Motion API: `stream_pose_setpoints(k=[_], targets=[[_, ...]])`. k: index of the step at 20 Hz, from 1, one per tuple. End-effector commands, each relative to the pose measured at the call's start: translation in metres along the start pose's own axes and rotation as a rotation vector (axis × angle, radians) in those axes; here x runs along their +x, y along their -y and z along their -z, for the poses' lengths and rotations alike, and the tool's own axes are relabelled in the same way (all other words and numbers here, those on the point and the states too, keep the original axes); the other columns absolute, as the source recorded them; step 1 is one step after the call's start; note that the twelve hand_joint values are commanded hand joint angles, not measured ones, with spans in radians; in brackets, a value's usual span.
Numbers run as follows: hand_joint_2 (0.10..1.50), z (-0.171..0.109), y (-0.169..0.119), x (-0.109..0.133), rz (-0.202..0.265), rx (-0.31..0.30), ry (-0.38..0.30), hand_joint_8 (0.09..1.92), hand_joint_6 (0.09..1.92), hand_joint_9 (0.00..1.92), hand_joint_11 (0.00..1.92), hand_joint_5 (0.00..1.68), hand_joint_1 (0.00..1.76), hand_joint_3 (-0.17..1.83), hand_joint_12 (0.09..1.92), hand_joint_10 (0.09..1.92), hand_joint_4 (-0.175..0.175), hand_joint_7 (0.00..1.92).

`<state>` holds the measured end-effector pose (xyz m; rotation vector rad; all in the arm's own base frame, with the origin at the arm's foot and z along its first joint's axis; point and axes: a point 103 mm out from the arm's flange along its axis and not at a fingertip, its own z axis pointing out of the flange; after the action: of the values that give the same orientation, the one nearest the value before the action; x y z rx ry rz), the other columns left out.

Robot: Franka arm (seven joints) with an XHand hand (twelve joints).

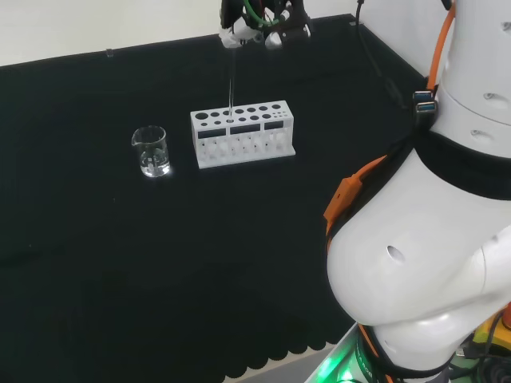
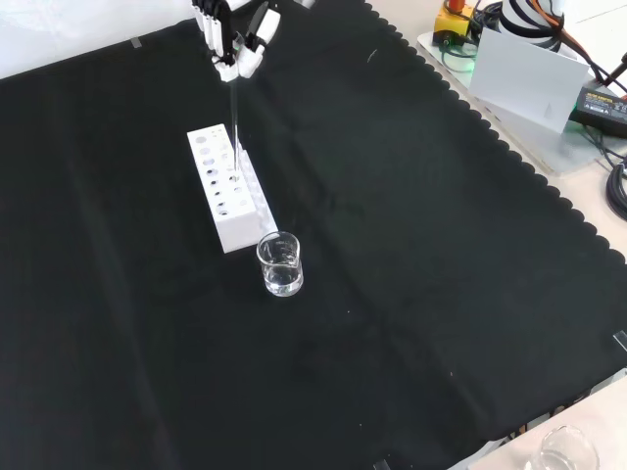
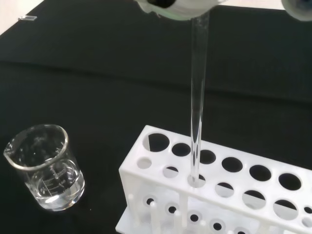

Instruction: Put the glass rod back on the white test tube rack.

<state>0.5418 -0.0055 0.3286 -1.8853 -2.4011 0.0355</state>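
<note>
The white test tube rack (image 1: 243,133) (image 2: 228,190) (image 3: 219,195) stands on the black cloth, its top full of round holes. A clear glass rod (image 1: 231,88) (image 2: 236,122) (image 3: 198,102) hangs upright above it, and its lower tip reaches into a front-row hole in the wrist view. The hand (image 1: 259,24) (image 2: 235,34) (image 3: 178,7) sits directly above the rack, pinching the rod's upper end between its fingertips.
A small glass beaker (image 1: 151,151) (image 2: 280,263) (image 3: 45,165) holding a little clear liquid stands close to one end of the rack. The arm's big white links (image 1: 431,223) rise at the head view's right. Another glass vessel (image 2: 565,452) sits off the cloth's near edge.
</note>
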Motion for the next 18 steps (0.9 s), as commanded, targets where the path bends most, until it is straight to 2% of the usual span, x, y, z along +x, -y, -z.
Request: stream_pose_setpoints(k=[1,10,18], targets=[[1.02,-0.011,-0.007,0.001,0.004,0.005,-0.009,0.2,0.09,1.8,1.6,1.48,1.32,-0.17,0.61,0.27,-0.121,1.54],[1.02,-0.023,-0.033,-0.002,0.03,0.014,-0.01,0.2,0.09,1.8,1.6,1.48,1.32,-0.17,0.61,0.27,-0.121,1.54],[1.02,-0.033,-0.033,-0.011,0.034,0.043,-0.005,0.17,0.09,1.8,1.6,1.49,1.32,-0.17,0.61,0.26,-0.114,1.55]])
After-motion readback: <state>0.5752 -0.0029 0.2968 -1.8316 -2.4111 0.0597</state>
